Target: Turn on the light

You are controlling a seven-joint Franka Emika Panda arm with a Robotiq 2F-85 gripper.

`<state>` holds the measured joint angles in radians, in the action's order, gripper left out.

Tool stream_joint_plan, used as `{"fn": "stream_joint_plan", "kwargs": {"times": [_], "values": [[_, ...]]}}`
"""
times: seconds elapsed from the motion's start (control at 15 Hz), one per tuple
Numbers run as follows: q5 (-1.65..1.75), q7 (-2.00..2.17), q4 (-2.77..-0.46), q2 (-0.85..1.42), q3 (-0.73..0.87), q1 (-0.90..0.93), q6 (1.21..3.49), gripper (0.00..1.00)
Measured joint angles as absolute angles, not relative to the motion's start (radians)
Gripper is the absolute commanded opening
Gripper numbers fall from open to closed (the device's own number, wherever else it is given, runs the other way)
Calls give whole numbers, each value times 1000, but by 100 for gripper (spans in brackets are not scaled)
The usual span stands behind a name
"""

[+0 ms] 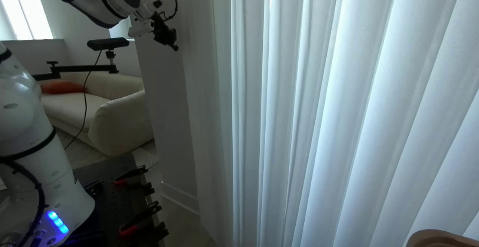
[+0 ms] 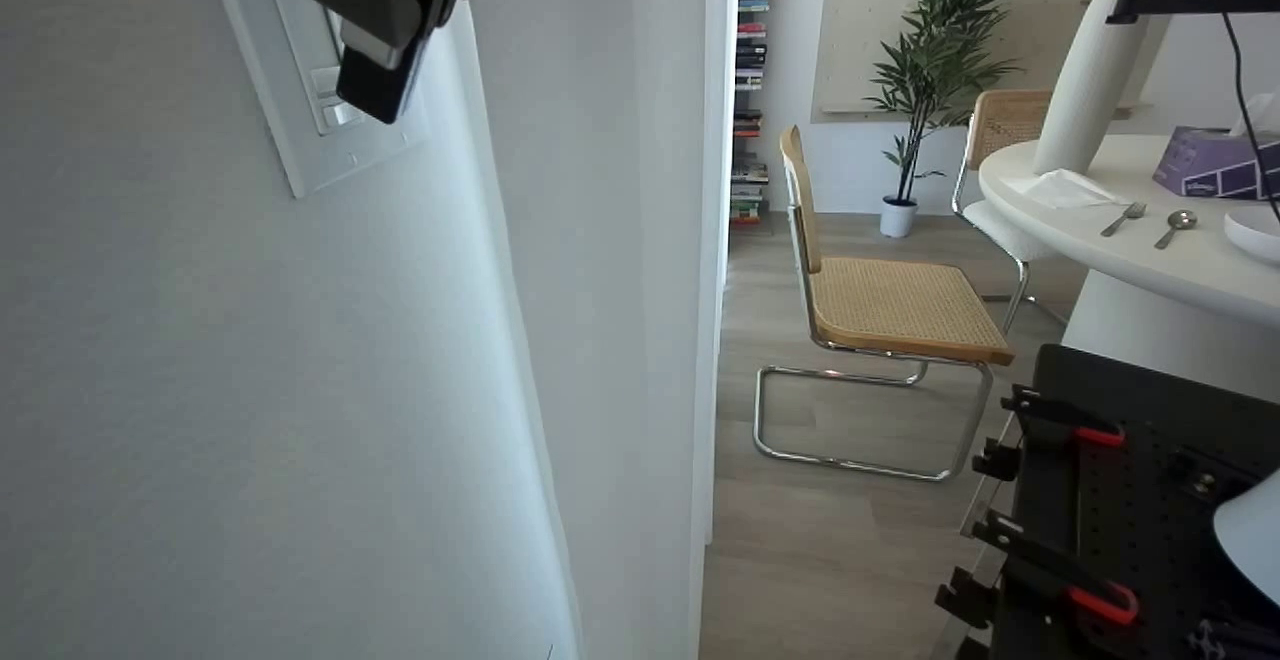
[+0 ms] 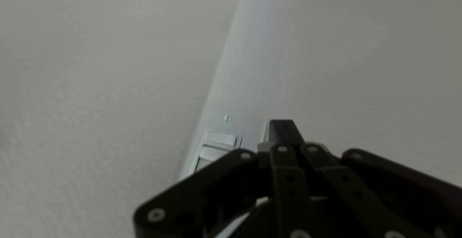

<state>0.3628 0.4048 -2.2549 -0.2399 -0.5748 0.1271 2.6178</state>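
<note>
Fingers [image 3: 282, 133] together, light switch [image 2: 322, 85] white, rectangular, partly hidden

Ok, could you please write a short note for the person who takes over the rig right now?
Gripper: shut, nothing visible held.
Where: the light switch is on the wall plate, left of the gripper's tip in the wrist view, partly hidden behind it in an exterior view. I cannot tell whether they touch.
Done: gripper close to the plate; whether the switch was already worked, I cannot tell.
Left: probably press it, then check the light.
</note>
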Motion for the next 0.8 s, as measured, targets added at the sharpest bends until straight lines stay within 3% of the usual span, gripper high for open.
{"fn": "stream_joint_plan", "kwargs": {"times": [0.8], "values": [[577,602,-2219,-168,-581,69,2680,0]]}}
